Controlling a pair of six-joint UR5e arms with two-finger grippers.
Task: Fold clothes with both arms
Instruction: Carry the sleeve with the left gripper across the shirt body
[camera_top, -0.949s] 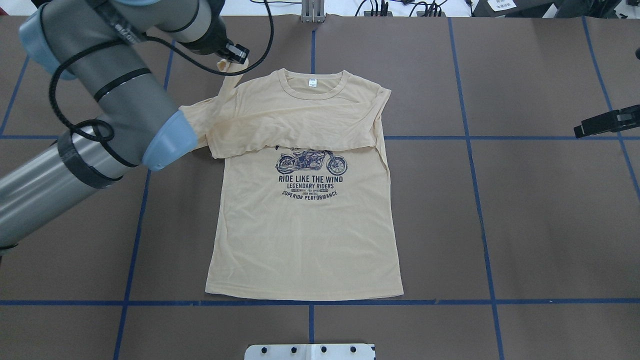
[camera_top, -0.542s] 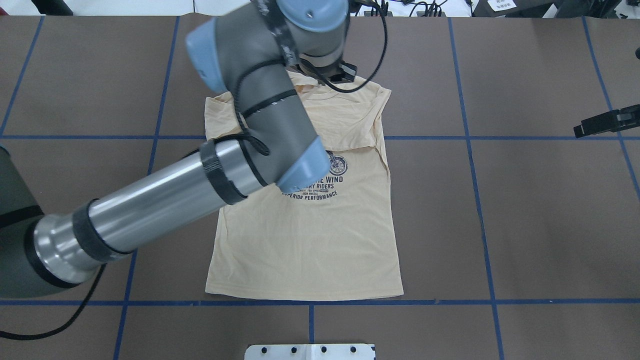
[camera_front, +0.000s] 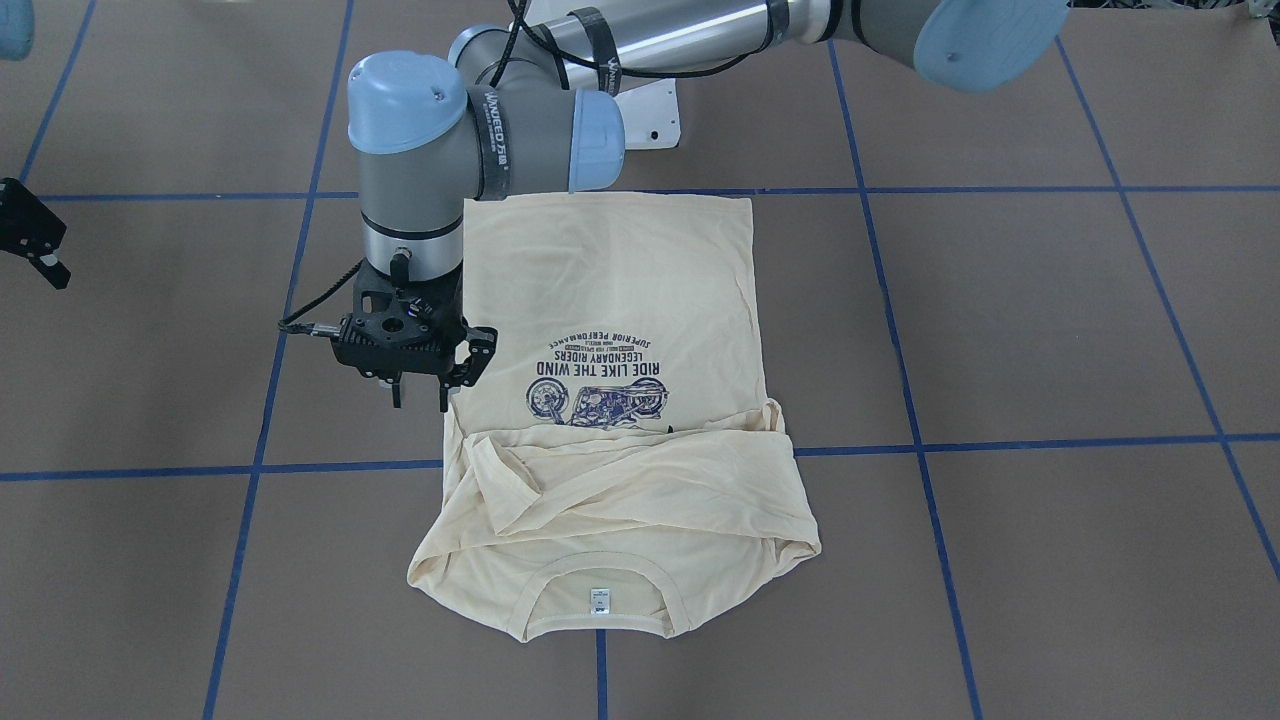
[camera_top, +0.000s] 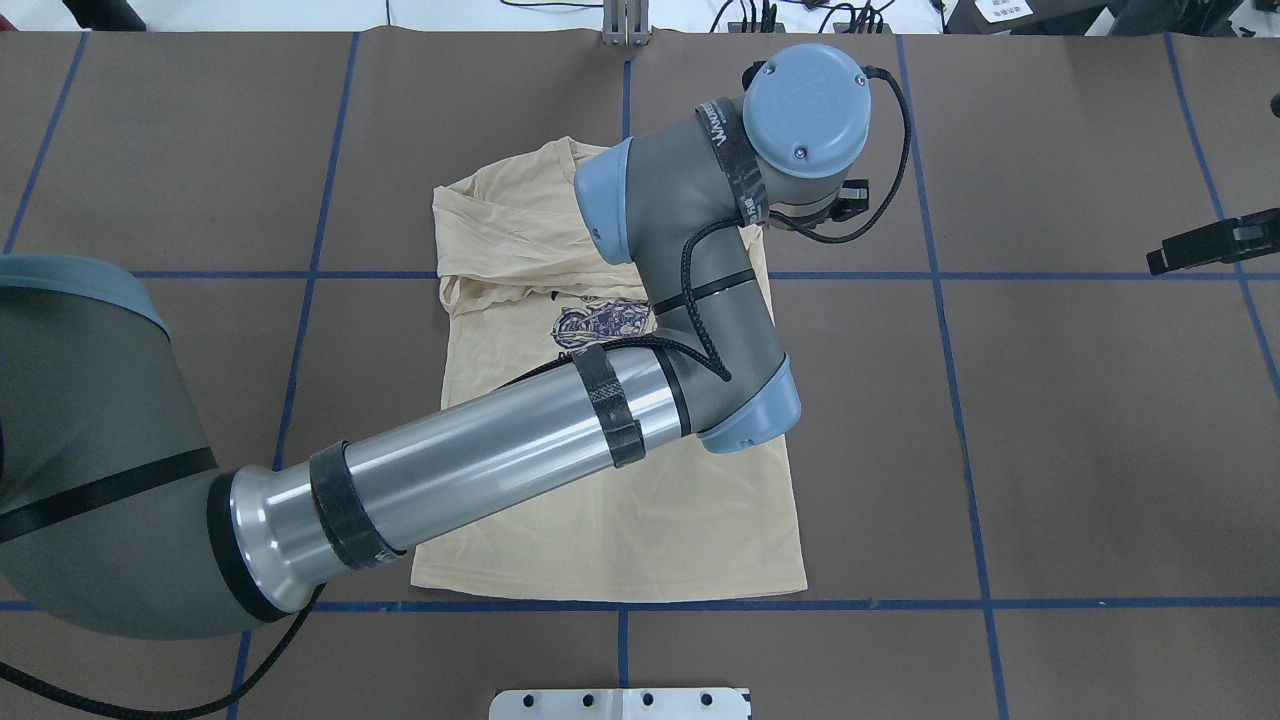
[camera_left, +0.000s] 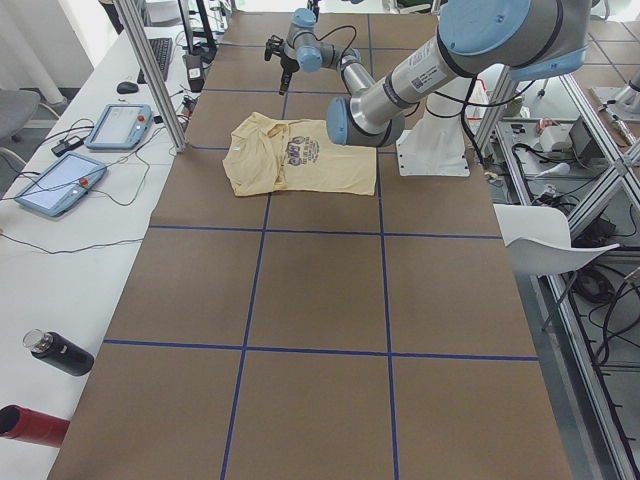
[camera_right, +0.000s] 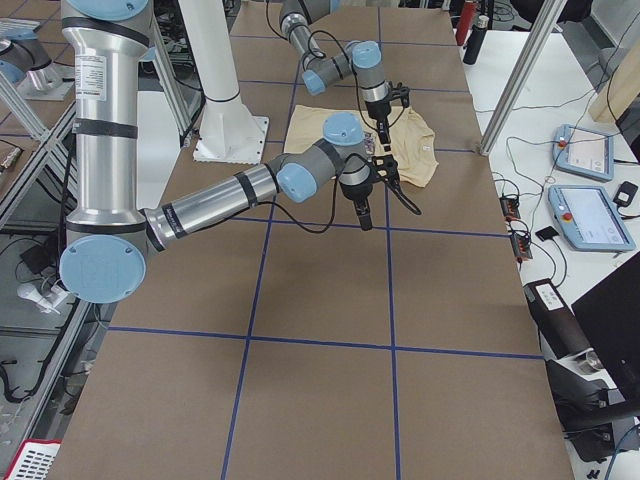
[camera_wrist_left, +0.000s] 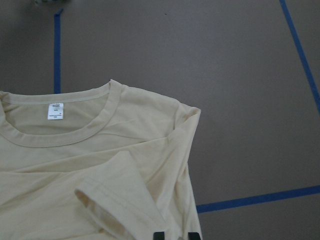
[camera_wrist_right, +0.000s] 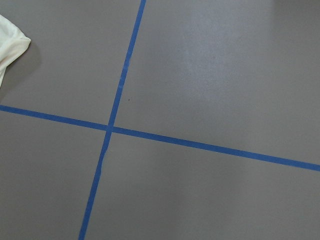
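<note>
The shirt (camera_front: 610, 270) lay flat on the table (camera_front: 1000, 330), print (camera_front: 597, 385) up, with both sleeves folded in across the chest. The upper sleeve (camera_front: 520, 480) ended in a loose cuff near the shirt's edge. The left arm (camera_top: 500, 450) reached across the shirt and held the left gripper (camera_front: 420, 403) just beside that edge, level with the print. Its fingers pointed down and stood apart, with nothing between them. The right gripper (camera_top: 1158, 263) was well apart from the shirt, off to the side.

The sleeve fold looked laid, so the step in hand was probably getting clear of it. The left gripper would do best to rise straight up before swinging back over the shirt, because the cuff sat well below its fingertips (camera_wrist_left: 158, 235) but could snag and drag open if they dipped. The folded band was rumpled, and the shoulder beside the neck label (camera_front: 599, 598) bulged, so the next crease would want both grippers taking the cloth evenly.

From overhead, the arm covered the collar, half the print and the left gripper itself. The fingertips hovered clear of the cloth. The right gripper's jaws were too small and dark to tell apart from together, and its wrist camera showed only tape lines and a corner of cloth.
</note>
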